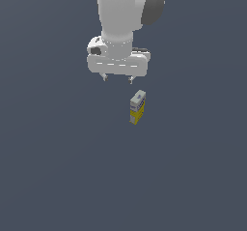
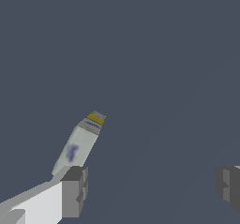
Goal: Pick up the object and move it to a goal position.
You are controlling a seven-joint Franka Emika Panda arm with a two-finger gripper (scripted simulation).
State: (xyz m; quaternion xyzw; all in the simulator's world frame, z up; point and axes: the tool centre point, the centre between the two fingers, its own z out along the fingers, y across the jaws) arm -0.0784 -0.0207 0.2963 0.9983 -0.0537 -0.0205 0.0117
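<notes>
White and glossy, the robot arm's two-fingered gripper (image 1: 117,79) hangs with its short grey fingertips (image 1: 103,77) spread wide apart, released and gripping nothing. Just toward the exterior view's right and below the fingertips stands the small upright rectangular box with a yellow lower body and a white-grey, blue-marked top (image 1: 138,107), on the flat dark grey-blue floor (image 1: 58,167). From the wrist view, the box (image 2: 79,145) sits just beside one grey finger pad (image 2: 74,191), outside the open gap.

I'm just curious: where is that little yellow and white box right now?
In the exterior view the box stands upright on the plain dark floor, just below the open gripper and slightly toward the view's right, not between its fingers.
</notes>
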